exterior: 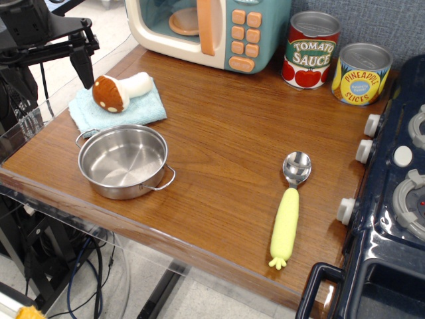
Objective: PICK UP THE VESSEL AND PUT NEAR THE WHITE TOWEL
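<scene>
On the wooden table (232, 153), near its front left edge, sits the pot (123, 161), upright and empty, with one loop handle toward the back left and the other toward the front right. Just behind it lies the towel (143, 109), pale blue, folded flat; the pot's back rim is just beside the towel's front edge, and whether they touch I cannot tell. A toy mushroom (119, 90) lies on the towel, brown spotted cap to the left, white stem to the right.

Up at the top left corner, off the table's left edge, hangs the gripper (83, 56), black, clear of the pot and towel. Two dark fingers point down, spread wide apart, so the claw is wide open. It has hold of nothing that shows.

At the back stands a toy microwave (212, 30). To its right are two cans, tomato sauce (311, 50) and pineapple slices (360, 73), side by side. A spoon (289, 209) with a yellow handle lies toward the front right, bowl pointing away. A dark blue toy stove (392, 199) fills the right edge.
</scene>
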You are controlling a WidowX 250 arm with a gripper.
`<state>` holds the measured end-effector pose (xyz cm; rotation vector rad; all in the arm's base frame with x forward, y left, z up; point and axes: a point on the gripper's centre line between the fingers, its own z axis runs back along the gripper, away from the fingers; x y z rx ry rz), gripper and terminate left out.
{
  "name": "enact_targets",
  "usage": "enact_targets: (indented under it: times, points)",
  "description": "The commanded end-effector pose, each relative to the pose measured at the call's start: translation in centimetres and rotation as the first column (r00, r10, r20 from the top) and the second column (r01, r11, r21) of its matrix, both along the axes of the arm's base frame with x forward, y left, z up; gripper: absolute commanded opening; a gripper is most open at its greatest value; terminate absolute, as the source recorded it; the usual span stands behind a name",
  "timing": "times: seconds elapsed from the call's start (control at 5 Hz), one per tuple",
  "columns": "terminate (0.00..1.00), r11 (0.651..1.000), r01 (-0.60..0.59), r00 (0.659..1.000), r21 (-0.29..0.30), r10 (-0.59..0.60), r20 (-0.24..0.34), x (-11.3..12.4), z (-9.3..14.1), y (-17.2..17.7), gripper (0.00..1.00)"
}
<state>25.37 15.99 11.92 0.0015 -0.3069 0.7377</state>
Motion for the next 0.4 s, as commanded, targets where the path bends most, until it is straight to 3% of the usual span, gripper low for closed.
enact_targets:
  times: [0.0, 0.2]
  points:
    - [0.00, 0.999, -0.010, 0.999, 0.033, 0.008, 0.051, -0.01, 2.14, 0.56, 1.00]
    - [1.00, 0.999, -0.010, 0.999, 0.033, 0.008, 0.051, -0.01, 2.14, 0.56, 1.00]
